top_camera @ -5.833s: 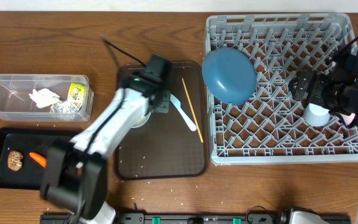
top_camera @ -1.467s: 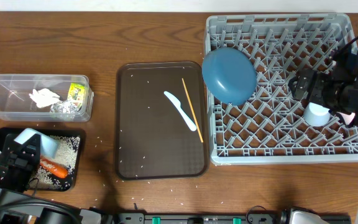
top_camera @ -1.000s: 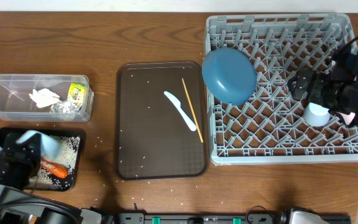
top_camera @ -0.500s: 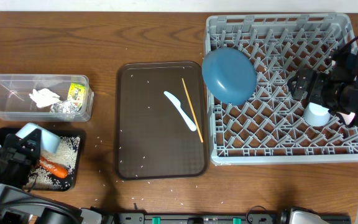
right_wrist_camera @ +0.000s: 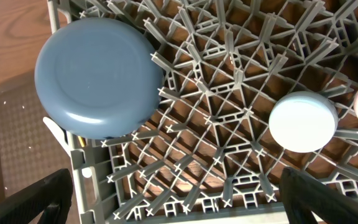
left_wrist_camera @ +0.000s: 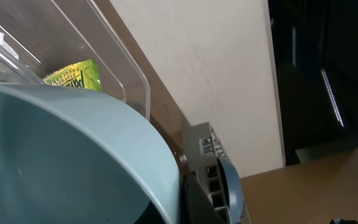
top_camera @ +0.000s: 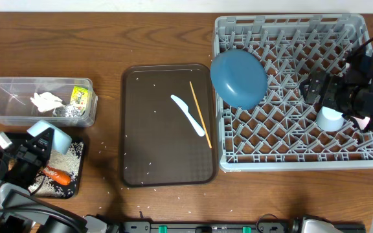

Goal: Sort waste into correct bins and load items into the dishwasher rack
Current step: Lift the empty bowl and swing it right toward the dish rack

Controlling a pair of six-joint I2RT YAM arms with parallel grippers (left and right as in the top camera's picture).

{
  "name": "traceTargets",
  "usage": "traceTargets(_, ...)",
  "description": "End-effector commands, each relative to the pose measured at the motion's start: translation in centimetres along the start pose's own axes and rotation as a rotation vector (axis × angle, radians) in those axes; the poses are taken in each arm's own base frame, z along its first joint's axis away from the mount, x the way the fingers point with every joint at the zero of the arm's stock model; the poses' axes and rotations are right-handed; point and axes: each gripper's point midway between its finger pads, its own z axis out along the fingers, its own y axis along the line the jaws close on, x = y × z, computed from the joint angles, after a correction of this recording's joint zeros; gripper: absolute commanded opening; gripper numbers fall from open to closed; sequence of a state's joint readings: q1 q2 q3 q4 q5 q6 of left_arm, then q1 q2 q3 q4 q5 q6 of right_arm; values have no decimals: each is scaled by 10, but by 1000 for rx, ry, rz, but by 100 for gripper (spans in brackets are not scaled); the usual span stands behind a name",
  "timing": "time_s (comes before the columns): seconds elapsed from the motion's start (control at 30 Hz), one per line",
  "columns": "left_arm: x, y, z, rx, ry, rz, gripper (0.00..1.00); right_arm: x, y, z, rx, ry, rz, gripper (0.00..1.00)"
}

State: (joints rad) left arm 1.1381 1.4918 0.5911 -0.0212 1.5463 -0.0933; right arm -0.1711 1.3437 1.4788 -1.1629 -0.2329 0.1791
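Two entries: left fingers [top_camera: 37,145] clamped on pale blue bowl [top_camera: 50,136] above black tray [top_camera: 70,188], bench's [top_camera: 109,39] near left corner; right fingers [right_wrist_camera: 30,199] spread wide, empty, over dishwasher rack [top_camera: 290,160].

Overhead, bright even light falls from above. The wooden surface [top_camera: 109,32] left of the dishwasher rack [top_camera: 296,162] shows crisp grain, and shadows are short and soft. The blue plate [top_camera: 238,77] in the rack carries a faint sheen, no hard glare. In the left wrist view the pale blue bowl [left_wrist_camera: 61,162] is so close it blurs — beyond the rack is a white wall, and only the room off to the right is near black. The right wrist view is sharp over the rack, though the light blue cup [right_wrist_camera: 302,121] is almost washed out.
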Motion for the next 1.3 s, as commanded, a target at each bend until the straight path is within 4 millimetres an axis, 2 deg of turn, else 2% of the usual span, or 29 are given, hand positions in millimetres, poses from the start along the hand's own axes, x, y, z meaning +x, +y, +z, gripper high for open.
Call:
traceTargets(0.0, 1, -11, 2, 30, 12, -33, 6, 0, 4, 1, -11, 4, 8, 99)
traceTargets(0.1, 4, -22, 5, 38, 29, -25, 6, 0, 4, 1, -11, 4, 7, 99)
traceTargets(0.23, 17, -50, 23, 78, 107, 45, 6, -2, 4, 1, -12, -3, 5, 99)
traceTargets(0.53, 88, -133, 93, 296, 430, 310, 6, -4, 5, 1, -15, -14, 3, 99)
traceTargets(0.6, 98, -149, 110, 318, 454, 345, 6, -5, 5, 1, -15, -16, 3, 99)
traceTargets(0.73, 124, -200, 138, 448, 443, 501, 6, -5, 5, 1, -15, -18, 2, 99)
traceTargets(0.8, 137, -220, 149, 496, 418, 542, 6, -5, 5, 1, -15, -18, 3, 99)
traceTargets(1.0, 191, -240, 175, 526, 450, 503, 6, -5, 5, 1, -15, -16, 3, 99)
traceTargets(1.2, 243, -275, 183, 651, 444, 534, 6, -5, 5, 1, -15, -18, 3, 99)
traceTargets(1.27, 261, -280, 187, 662, 442, 521, 6, -5, 5, 1, -15, -18, 3, 99)
